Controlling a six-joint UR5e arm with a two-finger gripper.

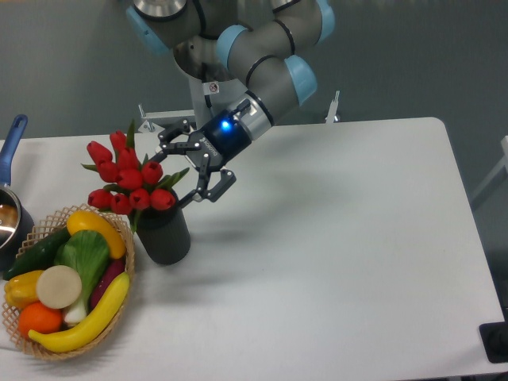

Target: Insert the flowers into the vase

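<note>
A white counter (333, 238) filled most of the view from a fixed camera, with a grey wall behind it. Near the counter's left side stood a dark ribbed vase (163, 235), upright. A bunch of red tulips (127, 178) sat in its mouth, leaning up and to the left, with green leaves showing between the buds. The stems were hidden inside the vase.

A grey robot arm with pale blue joints reached down from the top of the picture. Its tool (193, 165) hung just to the right of the tulips, above the vase rim, with a blue light glowing on its wrist. The two black fingers were spread wide and gripped nothing; the nearest leaf tips lay close to them.

Just left of the vase, a wicker basket (125, 274) held a banana, a cucumber, an orange, yellow peppers and other vegetables. At the far left edge sat a pot with a blue handle (11, 141).
</note>
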